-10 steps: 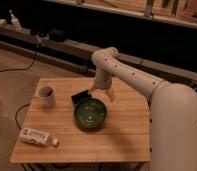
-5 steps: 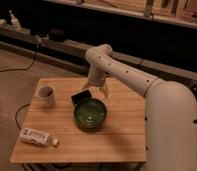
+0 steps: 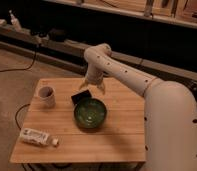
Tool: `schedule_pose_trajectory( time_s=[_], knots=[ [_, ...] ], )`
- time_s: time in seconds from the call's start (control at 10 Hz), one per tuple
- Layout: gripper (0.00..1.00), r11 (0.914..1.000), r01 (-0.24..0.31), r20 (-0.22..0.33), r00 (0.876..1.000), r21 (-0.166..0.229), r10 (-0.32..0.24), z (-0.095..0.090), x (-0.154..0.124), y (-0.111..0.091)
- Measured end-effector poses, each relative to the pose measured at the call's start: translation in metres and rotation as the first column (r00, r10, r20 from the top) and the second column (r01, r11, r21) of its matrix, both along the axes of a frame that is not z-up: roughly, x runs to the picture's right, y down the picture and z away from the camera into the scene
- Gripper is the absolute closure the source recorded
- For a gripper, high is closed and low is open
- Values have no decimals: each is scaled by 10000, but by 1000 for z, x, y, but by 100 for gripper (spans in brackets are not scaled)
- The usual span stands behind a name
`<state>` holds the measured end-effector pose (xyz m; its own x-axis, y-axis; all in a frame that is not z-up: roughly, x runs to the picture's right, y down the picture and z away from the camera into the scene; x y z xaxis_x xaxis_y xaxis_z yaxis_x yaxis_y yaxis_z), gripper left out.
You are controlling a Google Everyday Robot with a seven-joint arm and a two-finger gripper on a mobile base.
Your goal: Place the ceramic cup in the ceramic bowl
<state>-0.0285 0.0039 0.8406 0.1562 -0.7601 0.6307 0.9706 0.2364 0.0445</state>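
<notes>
Hand [image 3: 92,86] poised empty, jaws apart, just behind the black block [image 3: 82,96].
Well left of the ceramic bowl [image 3: 90,114], the ceramic cup [image 3: 46,96] stands ungrasped on the surface [image 3: 117,137]; reaching left likely comes next.

Lab-like workshop: wooden table [image 3: 119,137], cluttered ledge [image 3: 59,46], pincer [image 3: 93,89] above table.

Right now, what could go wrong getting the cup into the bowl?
1. The end effector hangs open by the small black block, well right of the ceramic cup; a low sweep left could knock the block.
2. The block sits close beside the ceramic bowl, so a nudge may shove the bowl.
3. The cup stands near the left edge of the table; a poor grasp could push it off.
</notes>
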Motion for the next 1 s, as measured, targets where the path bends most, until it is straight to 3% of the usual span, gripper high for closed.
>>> schedule_pose_trajectory(
  time_s=[0.1, 0.2, 0.3, 0.4, 0.5, 0.6, 0.7, 0.8, 1.0],
  knots=[
    [20, 9967, 436, 896, 9947, 690, -497, -1, -21, -13],
    [20, 9867, 846, 1834, 9769, 1387, -1096, -3, -45, -25],
    [20, 9724, 1155, 2741, 9466, 2029, -1696, -8, -69, -33],
    [20, 9577, 1460, 3494, 9086, 2480, -2290, -11, -91, -36],
    [20, 9462, 1732, 3951, 8766, 2733, -2746, -14, -109, -36],
    [20, 9315, 2027, 4434, 8351, 3021, -3256, -18, -131, -34],
    [20, 9243, 2141, 4618, 8163, 3159, -3470, -19, -138, -34],
    [20, 9214, 2182, 4687, 8089, 3215, -3551, -19, -140, -34],
    [20, 9211, 2180, 4730, 8058, 3227, -3564, -18, -142, -34]
  ],
)
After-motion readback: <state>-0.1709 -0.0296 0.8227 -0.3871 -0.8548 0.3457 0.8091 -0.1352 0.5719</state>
